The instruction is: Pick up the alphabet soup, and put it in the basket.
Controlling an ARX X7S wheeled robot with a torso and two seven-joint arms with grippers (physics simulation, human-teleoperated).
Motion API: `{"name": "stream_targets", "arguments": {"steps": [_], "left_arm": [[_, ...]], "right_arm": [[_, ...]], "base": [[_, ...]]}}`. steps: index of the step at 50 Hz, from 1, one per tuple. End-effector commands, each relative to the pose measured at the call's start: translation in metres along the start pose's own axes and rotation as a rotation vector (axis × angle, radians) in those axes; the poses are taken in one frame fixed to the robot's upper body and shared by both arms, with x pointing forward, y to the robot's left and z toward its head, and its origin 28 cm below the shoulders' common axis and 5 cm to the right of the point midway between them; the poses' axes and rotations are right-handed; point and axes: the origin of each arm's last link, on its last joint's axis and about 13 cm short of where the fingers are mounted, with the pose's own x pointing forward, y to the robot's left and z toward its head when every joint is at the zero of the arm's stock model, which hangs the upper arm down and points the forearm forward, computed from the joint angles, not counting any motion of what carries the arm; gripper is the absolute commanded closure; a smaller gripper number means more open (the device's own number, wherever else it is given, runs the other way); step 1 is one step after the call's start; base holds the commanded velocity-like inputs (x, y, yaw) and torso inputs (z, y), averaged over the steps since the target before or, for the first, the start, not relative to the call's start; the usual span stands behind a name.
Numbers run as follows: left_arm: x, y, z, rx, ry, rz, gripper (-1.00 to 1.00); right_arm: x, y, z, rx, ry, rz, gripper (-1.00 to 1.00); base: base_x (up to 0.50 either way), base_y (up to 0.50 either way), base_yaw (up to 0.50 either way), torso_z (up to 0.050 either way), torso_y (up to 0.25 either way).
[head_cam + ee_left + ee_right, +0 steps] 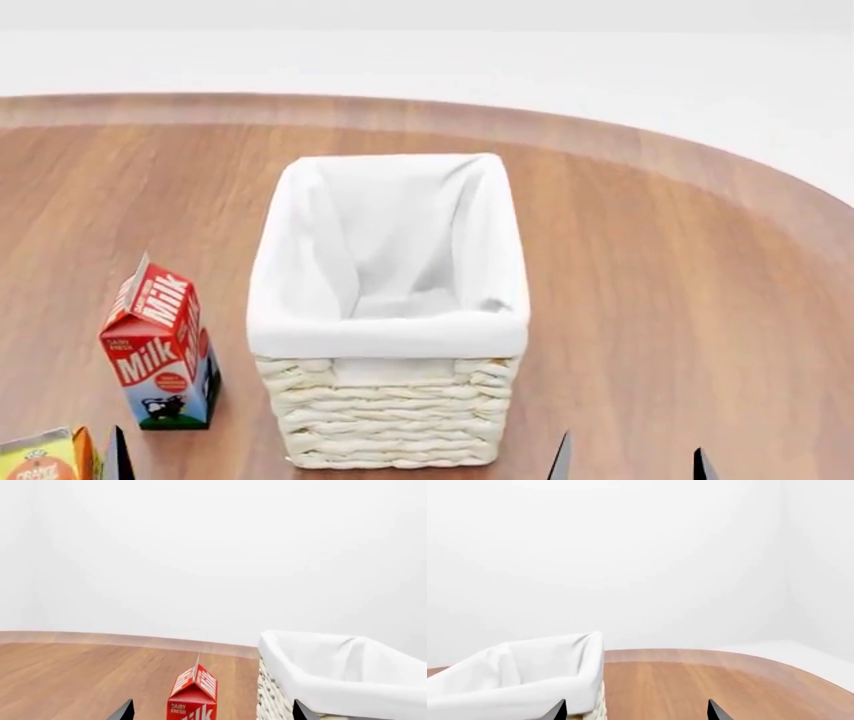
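Head view: basket (387, 330) sits mid-table (667, 300), milk carton (158, 350) at nine o'clock; both grippers (210, 712) (635, 711) spread wide.

We get only the dark fingertips of each gripper: left gripper (212, 712) shows two tips at the left wrist view's edge, right gripper (636, 711) likewise in the right wrist view, rest of both arms cut off. In the head view, an orange juice carton (47, 455) is cropped at the frame corner, only its top visible w/ partial label. Milk carton (193, 696) is cut at the wrist pic's edge, lettering truncated. Basket (333, 680) runs off-frame in both wrist views; its near inside floor is hidden behind its front wall in the head view. Small print on the milk carton is too tiny to read.
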Motion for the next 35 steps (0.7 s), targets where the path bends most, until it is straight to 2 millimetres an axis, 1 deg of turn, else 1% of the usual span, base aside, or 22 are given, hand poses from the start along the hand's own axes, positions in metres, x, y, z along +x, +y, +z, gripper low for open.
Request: {"name": "stream_targets", "arguments": {"steps": [1, 35], "left_arm": [[-0.0002, -0.0001, 0.0003, -0.001, -0.001, 0.001, -1.0], [-0.0007, 0.0004, 0.0008, -0.001, 0.0, 0.005, -1.0]], "right_arm": [[0.0002, 0.0001, -0.0002, -0.002, 0.0, 0.002, -1.0], [0.0001, -0.001, 0.0004, 0.019, -0.017, -0.011, -1.0]], "base": [[0.09, 0.0, 0.0, 0.0, 0.0], [0.09, 0.0, 0.0, 0.0, 0.0]]}}
